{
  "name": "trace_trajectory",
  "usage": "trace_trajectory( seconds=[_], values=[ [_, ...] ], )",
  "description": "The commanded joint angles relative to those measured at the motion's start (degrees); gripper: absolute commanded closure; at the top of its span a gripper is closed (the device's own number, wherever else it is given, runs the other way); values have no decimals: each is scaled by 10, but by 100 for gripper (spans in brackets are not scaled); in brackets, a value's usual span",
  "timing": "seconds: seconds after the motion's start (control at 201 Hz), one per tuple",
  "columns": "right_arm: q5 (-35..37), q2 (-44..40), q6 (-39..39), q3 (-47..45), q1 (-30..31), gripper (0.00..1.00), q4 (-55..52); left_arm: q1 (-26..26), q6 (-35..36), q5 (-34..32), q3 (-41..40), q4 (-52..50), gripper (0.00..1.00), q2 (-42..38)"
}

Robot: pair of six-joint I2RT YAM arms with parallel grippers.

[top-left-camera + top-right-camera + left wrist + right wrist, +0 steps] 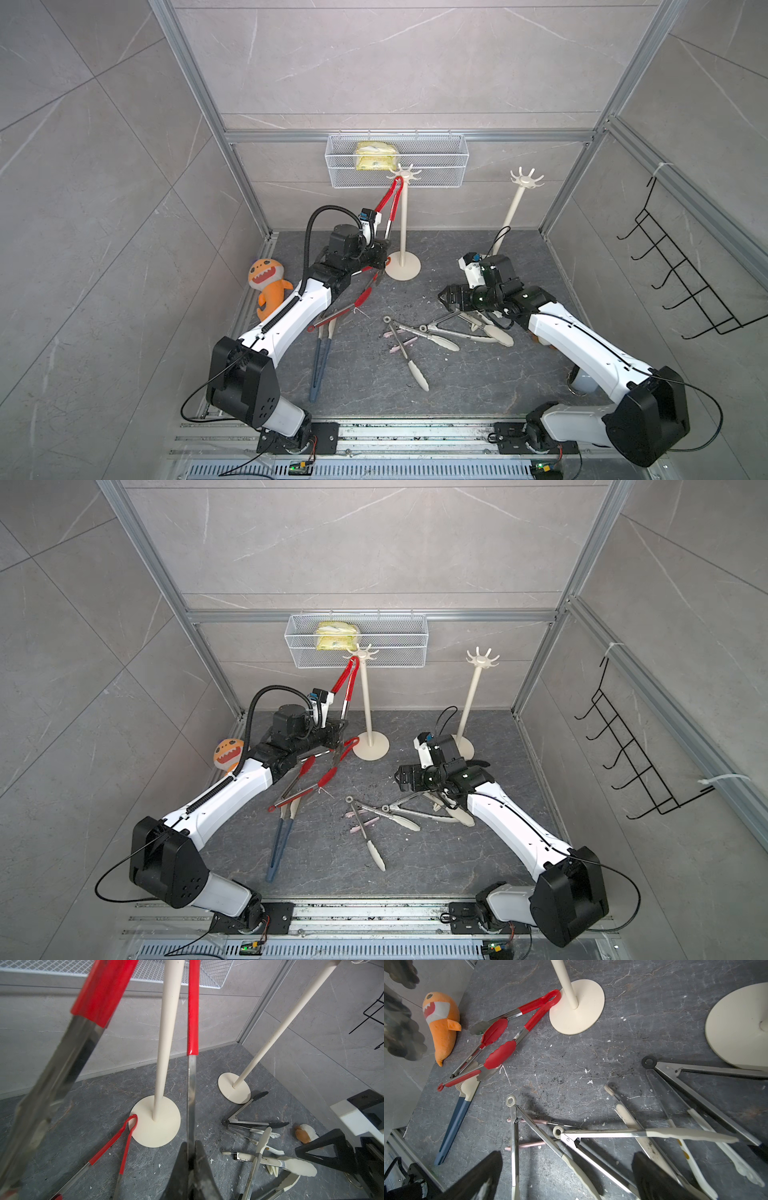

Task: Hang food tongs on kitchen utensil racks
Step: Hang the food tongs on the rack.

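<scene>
The left fingers (202,1167) clamp shut on one steel arm of the red tongs (386,195), their loop up at a prong (392,174) of the rack (403,224); light, stiff and slick, they probably hold best low on that arm, while the right fingers (483,1176) gape empty.

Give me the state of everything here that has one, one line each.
left tool, shut on the raised red tongs
right tool, open over the cream tongs
raised red tongs, loop at a prong of the left rack
right rack, upright, prongs bare
second red tongs, flat, loop against left rack's base
blue tongs, flat on floor
mesh basket, holding a yellow packet
</scene>
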Motion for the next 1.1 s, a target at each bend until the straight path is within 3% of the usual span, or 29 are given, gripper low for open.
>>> trace_trajectory(
  seconds=[0.0,0.159,0.807,1.09],
  values=[
    [-1,-11,8,-8,5,0,4,-2,17,1,-7,2,98,-15],
    [2,-17,9,-13,5,0,4,-3,17,2,-8,1,87,-13],
    [4,-25,24,-1,9,0,-11,-2,-4,-15,-27,7,21,-62],
    [11,-55,21,-6,11,0,-50,-2,-40,-23,-45,-17,9,-128]
  ],
)
